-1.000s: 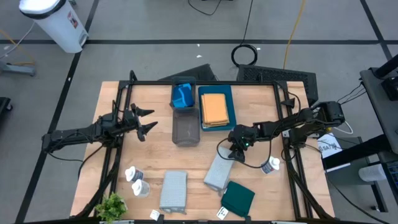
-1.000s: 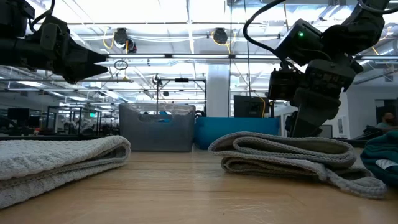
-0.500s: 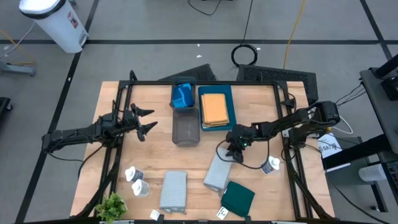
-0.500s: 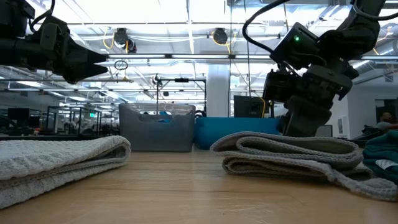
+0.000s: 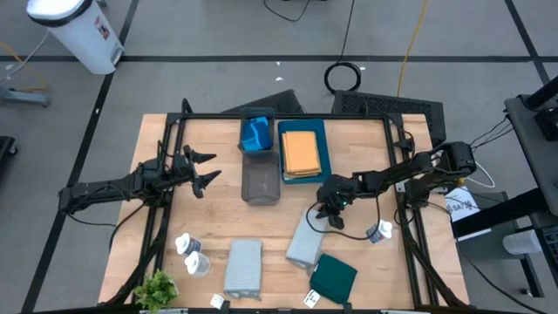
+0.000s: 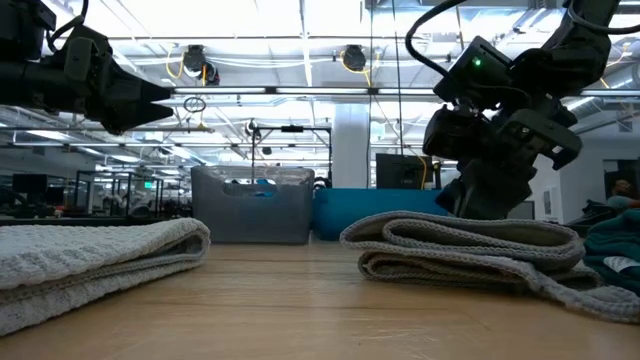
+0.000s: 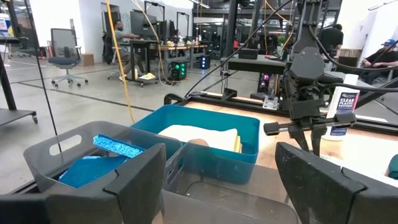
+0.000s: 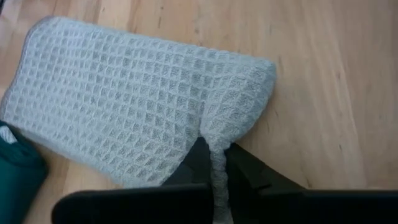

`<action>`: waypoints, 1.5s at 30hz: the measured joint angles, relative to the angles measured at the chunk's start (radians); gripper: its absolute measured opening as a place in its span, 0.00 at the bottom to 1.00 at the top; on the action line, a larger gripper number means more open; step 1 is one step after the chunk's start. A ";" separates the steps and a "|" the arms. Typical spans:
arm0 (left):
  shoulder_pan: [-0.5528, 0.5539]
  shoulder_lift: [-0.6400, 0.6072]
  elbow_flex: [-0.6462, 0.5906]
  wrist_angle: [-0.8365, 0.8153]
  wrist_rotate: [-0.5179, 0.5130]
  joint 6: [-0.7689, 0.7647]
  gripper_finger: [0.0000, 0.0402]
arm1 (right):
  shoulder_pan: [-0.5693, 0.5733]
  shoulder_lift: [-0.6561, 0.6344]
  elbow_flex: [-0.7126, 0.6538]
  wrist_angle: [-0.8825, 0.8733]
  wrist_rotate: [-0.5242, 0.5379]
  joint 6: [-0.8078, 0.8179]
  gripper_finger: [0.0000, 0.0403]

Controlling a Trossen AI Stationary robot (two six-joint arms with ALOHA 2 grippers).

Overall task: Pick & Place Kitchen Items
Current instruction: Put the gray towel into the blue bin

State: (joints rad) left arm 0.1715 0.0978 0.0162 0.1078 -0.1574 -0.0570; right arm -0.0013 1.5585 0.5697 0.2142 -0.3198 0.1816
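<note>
The grey cloth [image 8: 143, 106] runs off the right wrist view's edge — its pinched fold vanishes between the dark fingers [image 8: 200, 163]. In the low view, the teal cloth [image 6: 615, 240] is cut off (only a corner shows).

Bright, even overhead light; soft shadows only. Glaring ceiling strips [image 6: 300, 30] in the low view. Blurred foreground cloth [image 6: 90, 260] there; otherwise sharp, slight wide-angle bending.
</note>
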 joint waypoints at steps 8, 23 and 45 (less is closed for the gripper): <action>0.000 0.000 0.000 0.000 0.000 0.000 0.77 | 0.023 0.000 0.025 -0.006 0.095 -0.124 0.01; 0.000 0.000 0.000 0.000 0.000 0.000 0.77 | 0.163 0.001 0.159 -0.069 0.488 -0.384 0.00; 0.000 0.000 0.000 0.000 0.000 0.000 0.77 | 0.227 -0.293 0.232 -0.129 0.763 -0.777 0.00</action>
State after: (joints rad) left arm 0.1714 0.0975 0.0162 0.1083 -0.1574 -0.0570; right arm 0.2254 1.2653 0.8013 0.0847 0.4434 -0.5952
